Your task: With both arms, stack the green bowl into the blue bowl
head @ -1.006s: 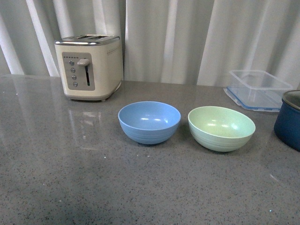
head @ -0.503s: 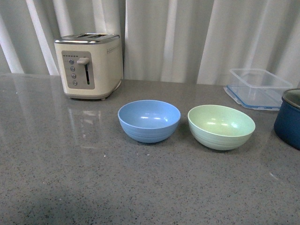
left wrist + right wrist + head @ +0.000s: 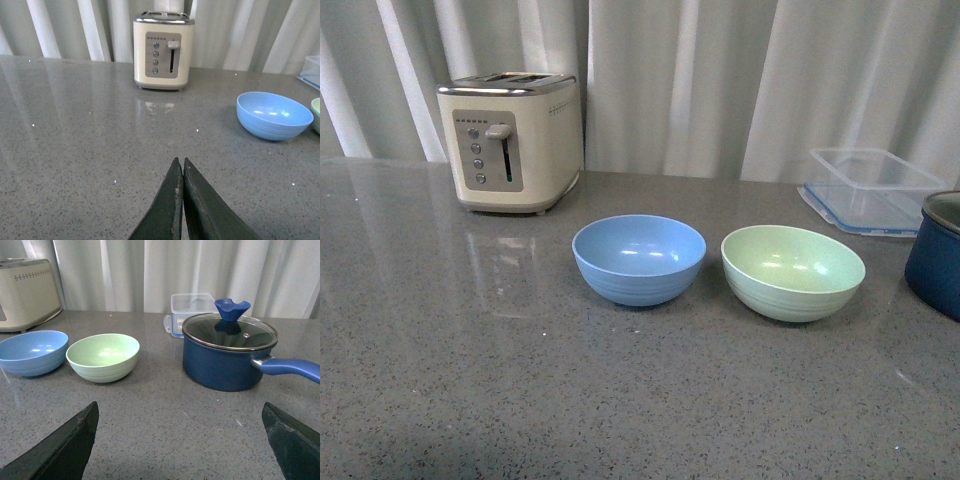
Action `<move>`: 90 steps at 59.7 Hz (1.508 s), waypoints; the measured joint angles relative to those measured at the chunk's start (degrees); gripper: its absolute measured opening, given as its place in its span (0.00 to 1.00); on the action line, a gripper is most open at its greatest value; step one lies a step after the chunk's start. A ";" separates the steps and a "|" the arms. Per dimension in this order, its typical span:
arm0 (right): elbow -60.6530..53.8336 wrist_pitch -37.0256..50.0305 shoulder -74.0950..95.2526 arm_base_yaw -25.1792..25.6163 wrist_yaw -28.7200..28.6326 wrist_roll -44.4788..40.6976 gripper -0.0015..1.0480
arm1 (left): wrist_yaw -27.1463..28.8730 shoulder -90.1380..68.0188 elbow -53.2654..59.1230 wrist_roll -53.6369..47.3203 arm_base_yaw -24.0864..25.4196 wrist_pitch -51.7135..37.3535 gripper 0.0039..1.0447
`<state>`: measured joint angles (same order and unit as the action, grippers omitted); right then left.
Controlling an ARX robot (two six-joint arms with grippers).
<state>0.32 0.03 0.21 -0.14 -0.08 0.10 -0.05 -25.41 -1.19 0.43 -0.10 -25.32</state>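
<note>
The pale green bowl (image 3: 793,271) stands upright on the grey counter, right of the sky-blue bowl (image 3: 639,258), with a small gap between them. Both are empty. Neither arm shows in the front view. In the left wrist view my left gripper (image 3: 181,162) is shut and empty, low over bare counter, with the blue bowl (image 3: 273,114) ahead of it and a sliver of the green bowl (image 3: 316,113) at the picture's edge. In the right wrist view my right gripper (image 3: 180,412) is open and empty, well short of the green bowl (image 3: 103,357) and blue bowl (image 3: 32,352).
A cream toaster (image 3: 510,141) stands at the back left. A clear blue-rimmed container (image 3: 872,190) sits at the back right. A dark blue pot (image 3: 229,355) with a glass lid and long handle stands right of the green bowl. Curtains hang behind the counter.
Nothing on the counter has moved; the front view only shifts very slightly.
</note>
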 joint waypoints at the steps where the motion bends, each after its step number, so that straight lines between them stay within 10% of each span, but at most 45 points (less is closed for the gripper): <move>1: 0.00 0.00 0.00 0.00 0.00 0.00 0.90 | 0.04 1.07 0.00 0.02 0.00 0.72 0.03; 59: 0.00 0.00 0.00 0.00 0.00 0.00 0.90 | 0.07 25.18 -0.02 0.07 0.00 25.29 0.04; 90: 23.47 -9.27 27.74 -3.10 -10.99 -0.17 0.90 | 0.07 25.22 -0.02 0.00 0.00 25.29 0.94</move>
<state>23.79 -9.23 27.94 -3.25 -11.07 -0.08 0.01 -0.19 -1.21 0.43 -0.10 -0.03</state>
